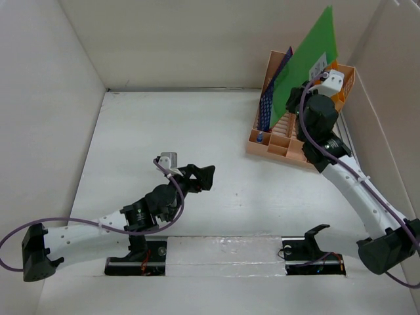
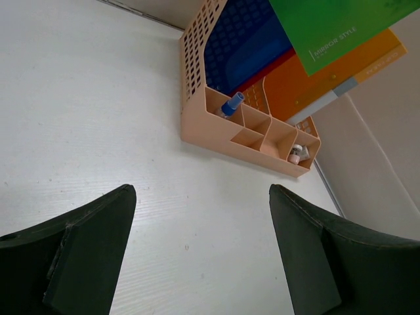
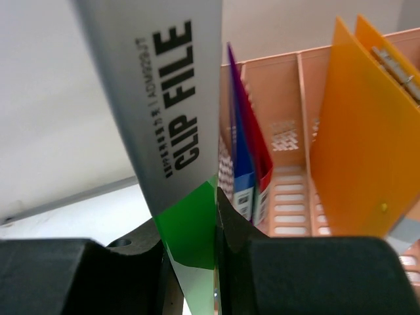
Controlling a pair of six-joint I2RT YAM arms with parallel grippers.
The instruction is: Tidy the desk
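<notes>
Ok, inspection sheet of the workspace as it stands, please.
Surface: large white wood-grain desk, no loose items seen.
Job's things: peach-orange slotted plastic file rack at far right, holding a blue file and an orange file; blue marker in a front compartment.
Clutter: nothing seen.
Grippers: left claw open and empty; right claw shut on tilted green clip file at the rack.
Cables: purple cable looping along each arm.
Surroundings: plain white walls.

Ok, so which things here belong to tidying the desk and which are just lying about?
In the job: green clip file, held by the right pincer at the peach rack; the desk.
Lying about: blue folder and orange folder standing in the rack; blue pen in a front compartment; left pincer, open, empty.
</notes>
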